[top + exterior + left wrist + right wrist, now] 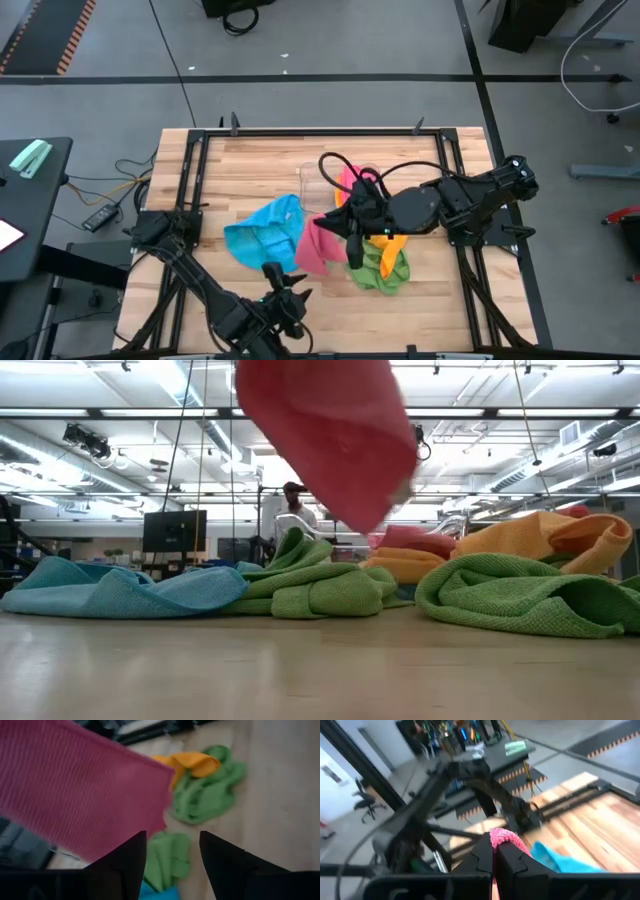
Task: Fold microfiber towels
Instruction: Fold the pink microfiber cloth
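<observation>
I have the pink towel (pixel 316 245) lifted off the table (pixel 440 300), pinched in the right gripper (pixel 495 851); its fingers are closed tight on a bunched corner. The cloth hangs limp below the pinch and drapes toward the wood. It is light and soft with no stiffness: it takes whatever shape gravity gives it and will swing with the arm.

The left gripper (pixel 172 852) is near the front edge of the table with its fingers parted and nothing between them. The pink sheet hangs just ahead of it in its wrist view.

Other towels lie crumpled on the table:
- blue towel (pixel 262 235), left of the pink one
- green towel (pixel 382 266), below the right arm
- orange towel (pixel 392 243), on the green one

The ribbed pile should grip well and is not slippery. I judge the best hold for the left gripper to be a free lower corner or edge of the pink towel, so that the two pinches spread it flat. A hold in the middle would only bunch it.
</observation>
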Controlling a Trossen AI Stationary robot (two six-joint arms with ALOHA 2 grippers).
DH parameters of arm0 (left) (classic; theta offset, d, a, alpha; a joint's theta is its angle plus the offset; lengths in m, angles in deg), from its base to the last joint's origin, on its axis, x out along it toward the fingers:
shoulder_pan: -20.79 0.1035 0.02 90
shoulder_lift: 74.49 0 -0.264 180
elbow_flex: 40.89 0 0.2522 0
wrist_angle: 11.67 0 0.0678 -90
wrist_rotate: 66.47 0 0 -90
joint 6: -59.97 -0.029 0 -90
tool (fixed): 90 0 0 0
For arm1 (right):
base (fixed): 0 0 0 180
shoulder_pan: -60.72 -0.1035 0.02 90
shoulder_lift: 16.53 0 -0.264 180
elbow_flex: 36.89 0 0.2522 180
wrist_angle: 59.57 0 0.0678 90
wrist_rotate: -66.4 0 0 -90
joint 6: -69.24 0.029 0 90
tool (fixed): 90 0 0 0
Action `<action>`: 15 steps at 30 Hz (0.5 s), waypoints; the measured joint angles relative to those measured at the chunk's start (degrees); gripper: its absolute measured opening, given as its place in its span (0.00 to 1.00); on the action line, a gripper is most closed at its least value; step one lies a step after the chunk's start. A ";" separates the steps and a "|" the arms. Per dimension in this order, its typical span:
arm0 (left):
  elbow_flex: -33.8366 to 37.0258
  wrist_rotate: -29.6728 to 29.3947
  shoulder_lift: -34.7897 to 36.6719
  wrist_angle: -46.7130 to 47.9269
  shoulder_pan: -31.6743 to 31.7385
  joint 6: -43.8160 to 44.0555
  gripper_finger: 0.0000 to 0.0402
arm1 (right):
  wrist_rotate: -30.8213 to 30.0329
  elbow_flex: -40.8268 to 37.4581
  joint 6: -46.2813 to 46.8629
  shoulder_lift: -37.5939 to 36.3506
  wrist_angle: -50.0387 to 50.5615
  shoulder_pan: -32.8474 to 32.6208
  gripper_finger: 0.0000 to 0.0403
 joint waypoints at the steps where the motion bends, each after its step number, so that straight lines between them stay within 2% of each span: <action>1: 0.01 -1.28 0.00 0.52 0.09 -0.02 0.47 | 0.02 0.00 -0.46 0.00 -0.80 0.31 0.02; 7: 0.00 -12.74 0.00 4.18 -0.17 -1.62 0.42 | 0.09 0.07 -1.74 -0.64 -5.22 2.61 0.02; 15: 0.00 -21.89 0.00 4.16 0.22 -16.89 0.34 | 0.13 4.58 -3.90 -0.90 -7.25 7.72 0.02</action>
